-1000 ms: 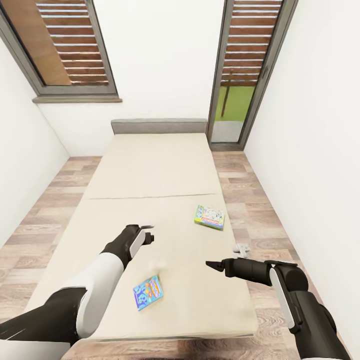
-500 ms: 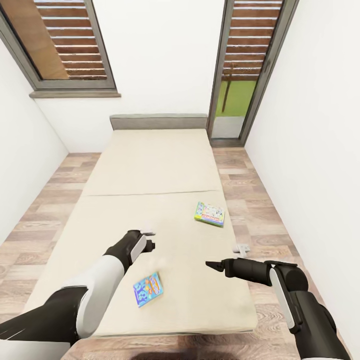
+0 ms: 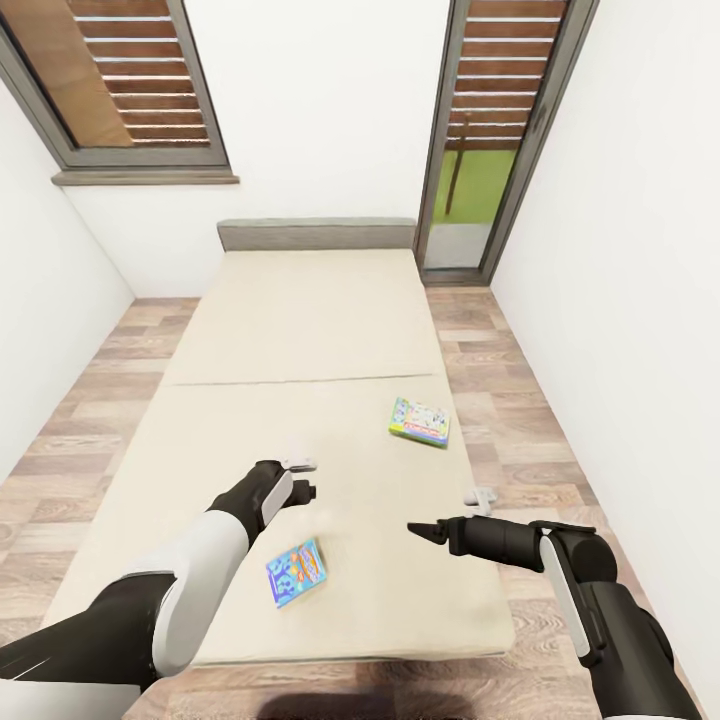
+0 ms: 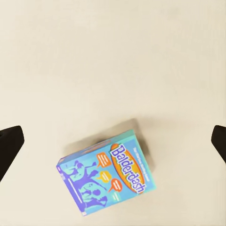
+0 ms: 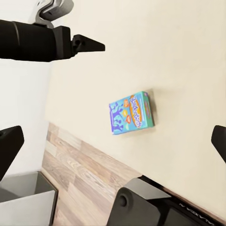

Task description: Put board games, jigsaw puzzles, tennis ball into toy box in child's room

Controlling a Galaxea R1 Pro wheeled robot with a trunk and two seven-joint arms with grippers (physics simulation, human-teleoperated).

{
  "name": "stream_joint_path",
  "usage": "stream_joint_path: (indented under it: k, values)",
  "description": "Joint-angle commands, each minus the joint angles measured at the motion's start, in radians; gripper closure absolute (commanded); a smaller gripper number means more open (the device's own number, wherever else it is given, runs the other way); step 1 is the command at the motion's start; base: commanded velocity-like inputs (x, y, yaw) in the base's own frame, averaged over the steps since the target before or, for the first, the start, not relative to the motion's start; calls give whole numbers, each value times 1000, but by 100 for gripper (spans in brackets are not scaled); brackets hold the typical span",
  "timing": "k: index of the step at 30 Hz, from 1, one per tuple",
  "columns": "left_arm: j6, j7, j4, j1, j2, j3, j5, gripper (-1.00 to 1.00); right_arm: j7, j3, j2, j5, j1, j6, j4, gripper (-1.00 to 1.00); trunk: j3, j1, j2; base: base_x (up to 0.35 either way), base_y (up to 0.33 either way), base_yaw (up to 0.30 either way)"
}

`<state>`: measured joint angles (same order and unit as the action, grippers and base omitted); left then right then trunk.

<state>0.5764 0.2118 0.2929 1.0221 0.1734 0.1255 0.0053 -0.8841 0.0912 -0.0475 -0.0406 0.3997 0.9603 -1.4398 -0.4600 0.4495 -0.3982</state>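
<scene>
The head camera looks forward and steeply down from beyond the foot of the bed [image 3: 300, 320], taking in its whole length to the headboard. The left wrist camera faces straight down, close above the blue game box [image 4: 107, 173] on the mattress. The right wrist camera views that same box [image 5: 132, 113] obliquely, from farther off, across the bed's foot edge. All three views share it [image 3: 296, 572].

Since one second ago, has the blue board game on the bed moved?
No. The blue board game lies at the same place near the foot edge of the bed; the slight shift of the picture comes from the camera.
</scene>
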Motion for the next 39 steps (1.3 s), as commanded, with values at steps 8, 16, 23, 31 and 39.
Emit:
stream_joint_path:
  k: [8,16,23,31,39]
  values:
    - [1,3,2,0,1,5,-1,-100,-3,1,0,-2,1,8,-1,-100,-15,0,-2,0,0,0]
    - [0,3,2,1,1,2,-1,-100,-3,1,0,4,1,6,-1,-100,-28,0,-2,0,0,0]
    - [-1,3,2,0,1,2,-1,-100,-3,1,0,6,1,5,0,-100,-39,0,-2,0,0,0]
    - [-3,3,2,0,1,2,-2,-100,-3,1,0,7,1,3,1,-100,-53,0,-2,0,0,0]
    - [-66,5,0,1,1,-1,-7,-100,-6,1,-1,0,1,2,0,-100,-66,0,-2,0,0,0]
